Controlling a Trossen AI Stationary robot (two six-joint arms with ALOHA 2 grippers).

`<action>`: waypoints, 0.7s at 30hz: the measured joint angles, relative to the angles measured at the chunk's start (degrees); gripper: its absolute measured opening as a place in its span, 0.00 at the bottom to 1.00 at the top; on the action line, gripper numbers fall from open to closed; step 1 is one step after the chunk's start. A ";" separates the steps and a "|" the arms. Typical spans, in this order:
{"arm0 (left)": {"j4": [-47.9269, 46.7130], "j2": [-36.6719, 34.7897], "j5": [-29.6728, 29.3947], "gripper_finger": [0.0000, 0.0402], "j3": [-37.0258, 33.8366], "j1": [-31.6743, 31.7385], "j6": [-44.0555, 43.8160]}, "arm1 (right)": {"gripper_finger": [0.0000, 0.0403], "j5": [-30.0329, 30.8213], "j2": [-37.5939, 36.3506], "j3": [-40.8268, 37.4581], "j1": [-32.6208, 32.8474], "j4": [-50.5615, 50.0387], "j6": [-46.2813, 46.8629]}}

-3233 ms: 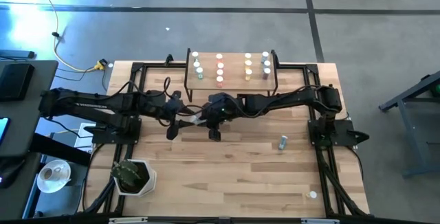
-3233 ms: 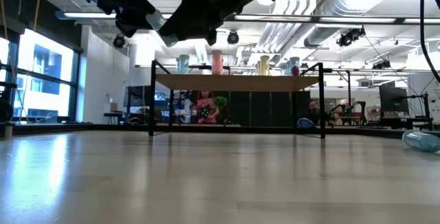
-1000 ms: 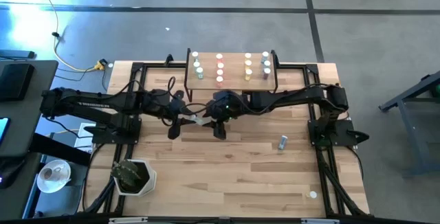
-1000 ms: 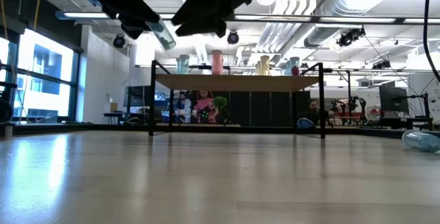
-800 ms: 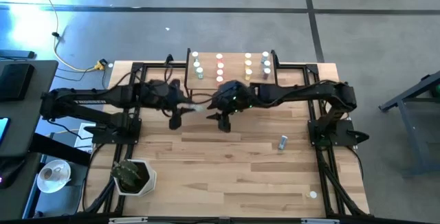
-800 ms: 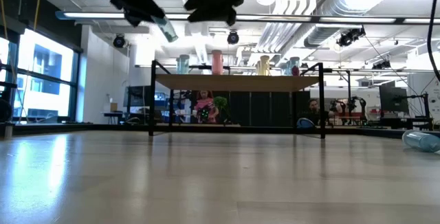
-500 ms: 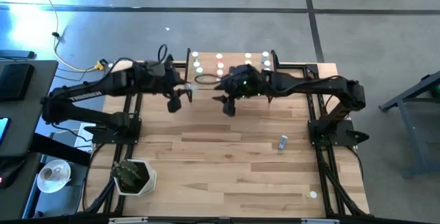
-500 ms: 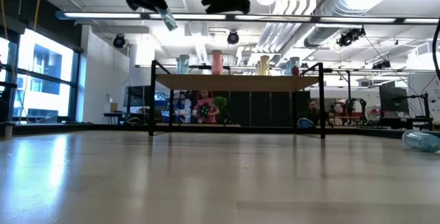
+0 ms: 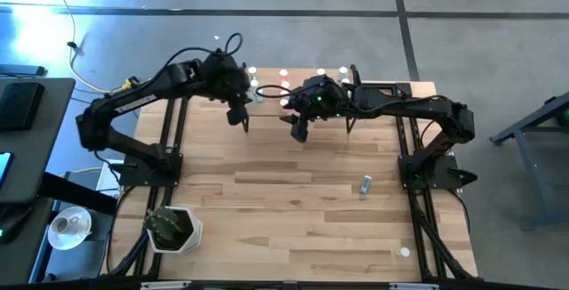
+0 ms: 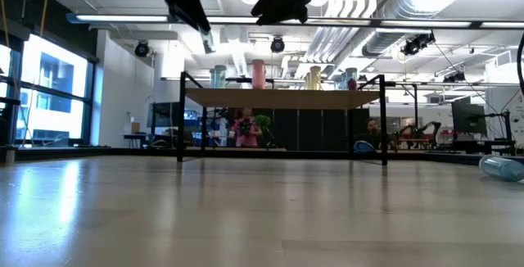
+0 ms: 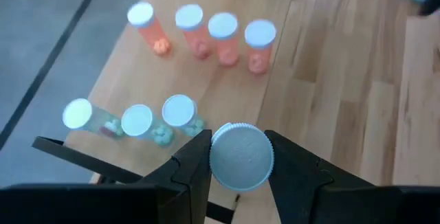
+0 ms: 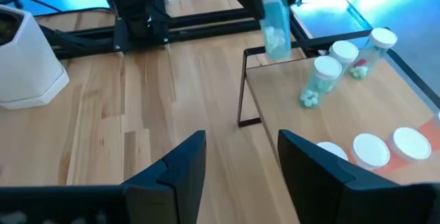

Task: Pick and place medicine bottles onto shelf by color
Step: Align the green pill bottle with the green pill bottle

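The shelf [image 10: 282, 97] stands at the table's far edge with several upright white-capped bottles on it: a pink row [image 11: 206, 38] and a teal row [image 11: 137, 121]. My left gripper [image 9: 245, 119] is high above the shelf's left end, shut on a teal bottle [image 12: 276, 26] with a white cap [image 11: 240, 157]. My right gripper [image 12: 237, 162] hovers open and empty beside it, over the shelf's near edge [image 12: 275, 107]. Another bottle [image 9: 365, 183] lies on its side on the table at the right. My left gripper pinches the teal bottle at its cap end [image 11: 214, 157] between the two fingers, one on each side. The fingers slant down from above. The cap faces back toward the wrist and the body [image 10: 206, 39] sticks out beyond the fingertips, tilted, lifted clear above the shelf.
A white pot with a plant [image 9: 173, 228] stands at the table's near left corner. A small white cap [image 9: 404, 253] lies near the near right corner. The black frame rails [image 12: 206, 25] run along the table's sides.
Both arms have risen and gone toward the table's far edge, up to the shelf. My left gripper has carried the teal bottle from mid-table to above the shelf's left end and has tipped further down. My right gripper has opened wider.
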 joint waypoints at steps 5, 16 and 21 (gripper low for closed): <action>-1.17 3.72 0.94 0.29 1.48 1.51 1.27 | 0.43 0.00 0.00 -0.02 0.02 -0.56 0.00; -1.74 8.13 1.50 0.29 1.50 3.43 2.32 | 0.43 0.00 0.04 -0.01 0.02 -0.70 0.00; -2.02 9.93 1.50 0.29 1.50 3.43 2.34 | 0.43 0.00 0.04 -0.01 0.04 -0.70 0.00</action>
